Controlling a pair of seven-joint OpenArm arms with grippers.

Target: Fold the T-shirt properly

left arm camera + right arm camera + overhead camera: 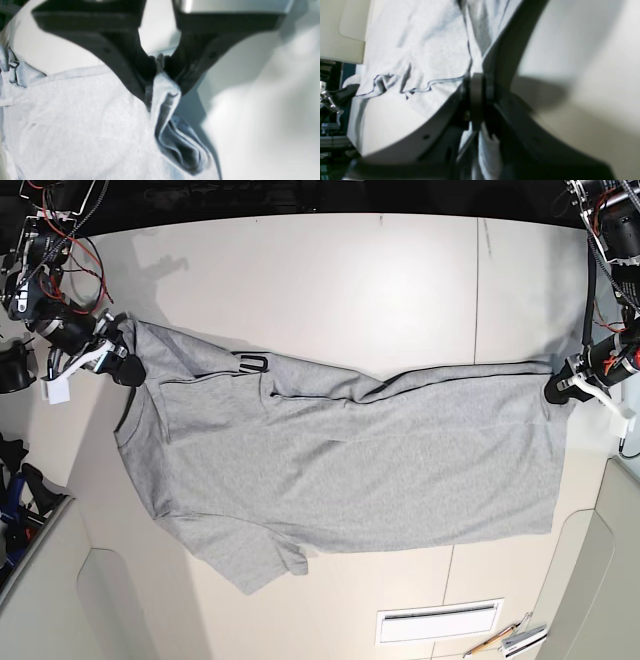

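The light grey T-shirt [350, 470] lies spread across the white table [350, 280], with one short sleeve pointing to the front left. A top edge is folded over, and a black neck label [253, 361] shows. My left gripper [552, 388] is shut on the shirt's far right corner. In the left wrist view the black fingers [140, 75] of this gripper [160, 62] pinch bunched cloth [75, 120]. My right gripper [130, 367] is shut on the shirt's upper left edge. In the right wrist view this gripper [477, 85] clamps the cloth [420, 50]. No lettering shows.
A white slotted plate [438, 620] and some small tools [510, 640] lie near the front edge. Cables and hardware [45, 230] crowd the back left corner. Table panel seams run at the right [477, 290] and front.
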